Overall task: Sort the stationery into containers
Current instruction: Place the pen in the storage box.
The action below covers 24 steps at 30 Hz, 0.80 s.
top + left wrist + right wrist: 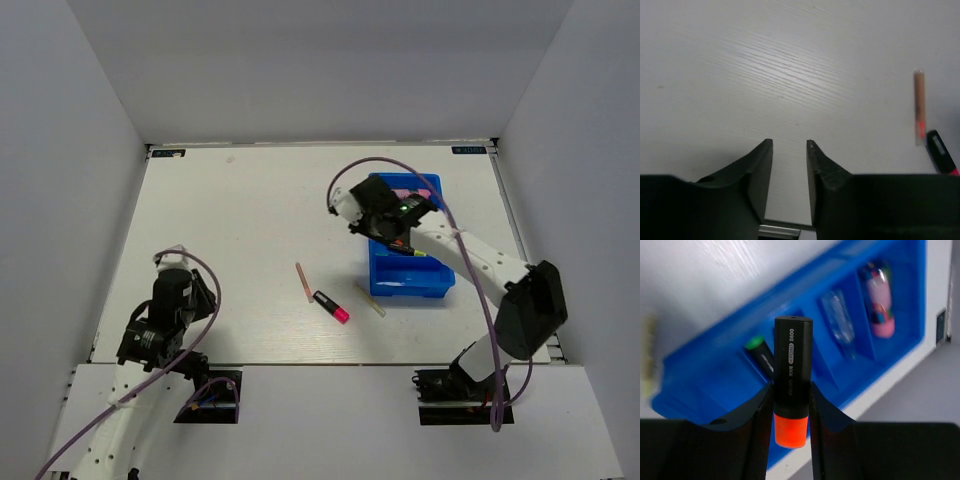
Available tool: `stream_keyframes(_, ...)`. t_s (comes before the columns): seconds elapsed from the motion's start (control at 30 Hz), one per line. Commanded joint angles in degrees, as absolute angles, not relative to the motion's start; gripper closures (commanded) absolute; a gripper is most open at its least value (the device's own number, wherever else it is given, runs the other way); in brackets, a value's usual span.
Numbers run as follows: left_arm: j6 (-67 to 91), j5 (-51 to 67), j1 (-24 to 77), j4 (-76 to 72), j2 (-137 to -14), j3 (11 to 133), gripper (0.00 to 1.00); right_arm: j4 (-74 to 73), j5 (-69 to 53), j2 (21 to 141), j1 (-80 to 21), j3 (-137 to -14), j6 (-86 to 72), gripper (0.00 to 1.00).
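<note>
Orange-ended highlighter (pixel 792 365) gripped between the jaws of the right gripper (pixel 791 390), centre of the wrist view, over the blue tray (pixel 705 380). Lying in separate compartments: green-ended highlighter (pixel 760 352), clear bottle (pixel 840 322), pink tube (pixel 877 300). Left gripper (pixel 789 143) at lower left from overhead, jaws narrowly parted, holding nothing. Pink-ended highlighter (pixel 331 307) and pale stick (pixel 302 282) mid-frame on the table (pixel 230 220).

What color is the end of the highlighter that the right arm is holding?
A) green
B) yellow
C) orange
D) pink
C: in the right wrist view, the black highlighter pinched in the right end effector has an orange end.
</note>
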<state>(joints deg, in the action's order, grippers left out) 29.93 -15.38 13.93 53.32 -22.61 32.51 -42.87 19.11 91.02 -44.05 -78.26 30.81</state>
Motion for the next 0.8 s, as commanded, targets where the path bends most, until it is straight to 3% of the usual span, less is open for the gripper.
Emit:
stream_keyframes(0.0, 23.9, -1.2, 13.5, 47.9, -25.2, 32.6, 0.59, -37.9, 22.2, 83.5, -39.8, -75.0, 38.3, 1.00)
stream_keyframes(0.27, 23.2, 3.6, 13.4, 45.8, -28.2, 32.5, 0.47, -43.9, 4.3, 81.1, -28.1, -70.1, 47.8, 1.00)
stream_keyframes(0.5, 22.5, 7.0, 13.4, 45.8, -30.8, 33.1, 0.42, -42.2, -10.4, 83.0, -21.8, -65.4, 67.1, 1.00)
stream_keyframes(0.77, 22.6, 10.1, 13.4, 44.2, -32.4, 32.3, 0.39, -42.0, -15.3, 86.1, -17.9, -66.6, 76.0, 1.00)
